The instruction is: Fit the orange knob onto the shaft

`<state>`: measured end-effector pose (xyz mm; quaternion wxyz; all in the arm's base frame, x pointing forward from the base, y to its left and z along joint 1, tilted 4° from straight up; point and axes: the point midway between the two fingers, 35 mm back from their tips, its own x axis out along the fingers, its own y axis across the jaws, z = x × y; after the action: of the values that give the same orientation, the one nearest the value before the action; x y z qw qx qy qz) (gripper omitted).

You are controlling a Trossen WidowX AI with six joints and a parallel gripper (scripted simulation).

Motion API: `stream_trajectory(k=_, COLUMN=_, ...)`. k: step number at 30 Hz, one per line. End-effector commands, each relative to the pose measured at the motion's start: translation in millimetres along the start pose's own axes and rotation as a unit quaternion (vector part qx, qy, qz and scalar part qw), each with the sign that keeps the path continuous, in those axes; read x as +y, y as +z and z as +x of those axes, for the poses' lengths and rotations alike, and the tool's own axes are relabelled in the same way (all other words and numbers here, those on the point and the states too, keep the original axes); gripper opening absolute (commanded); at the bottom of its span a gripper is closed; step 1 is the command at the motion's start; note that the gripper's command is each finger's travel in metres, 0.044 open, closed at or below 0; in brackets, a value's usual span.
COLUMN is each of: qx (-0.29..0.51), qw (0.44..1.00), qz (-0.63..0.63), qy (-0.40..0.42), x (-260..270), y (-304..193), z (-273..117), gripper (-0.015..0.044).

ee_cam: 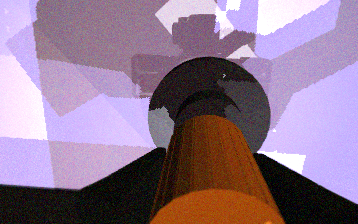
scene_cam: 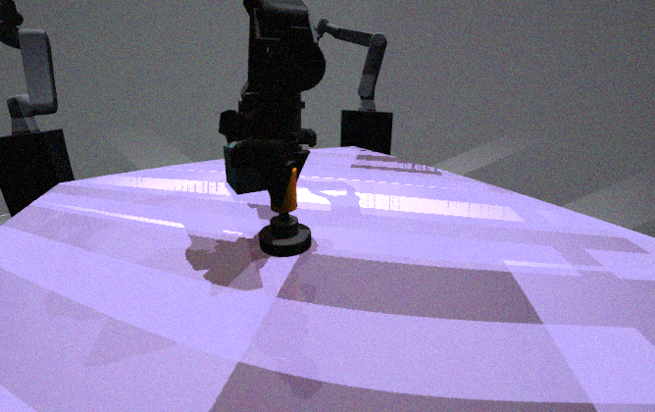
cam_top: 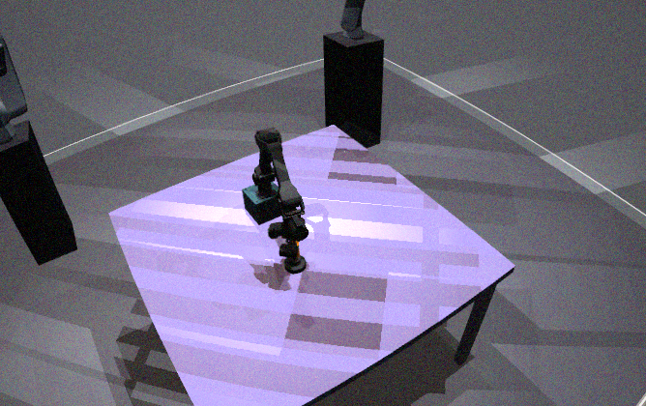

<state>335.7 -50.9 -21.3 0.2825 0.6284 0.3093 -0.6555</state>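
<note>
The orange knob [cam_top: 297, 250] [scene_cam: 292, 196] [ee_cam: 215, 167] is upright between the fingers of my gripper [cam_top: 292, 251] [scene_cam: 284, 200] [ee_cam: 208, 159], which is shut on it. The round dark pedestal [cam_top: 295, 268] [scene_cam: 284, 246] [ee_cam: 180, 82] stands on the table directly below, with a narrower raised step in its middle. In the exterior view a short bit of dark shaft [scene_cam: 284, 215] shows between the knob's lower end and that step, so the knob is above the step. Whether the shaft's tip is inside the hole is hidden, and so is the shaft's flat side.
A teal block [cam_top: 256, 204] [scene_cam: 240, 179] is at my arm's base, behind the pedestal. Two grey arms stand beyond the table [cam_top: 215, 322] [scene_cam: 140, 327] on black plinths [cam_top: 30, 201] [cam_top: 352, 85] [scene_cam: 30, 169] [scene_cam: 366, 130]. Striped shadows and bright patches cross the tabletop.
</note>
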Motion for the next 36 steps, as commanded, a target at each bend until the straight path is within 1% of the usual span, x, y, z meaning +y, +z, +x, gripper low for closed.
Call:
stream_trajectory(k=1, qx=0.001, qw=1.0, qz=0.02, qy=0.001, x=1.2, y=-0.8, z=0.4, gripper=0.0)
stream_trajectory(k=36, qx=0.001, qw=1.0, qz=0.02, qy=0.001, x=-1.0, y=0.2, z=4.0, gripper=0.0)
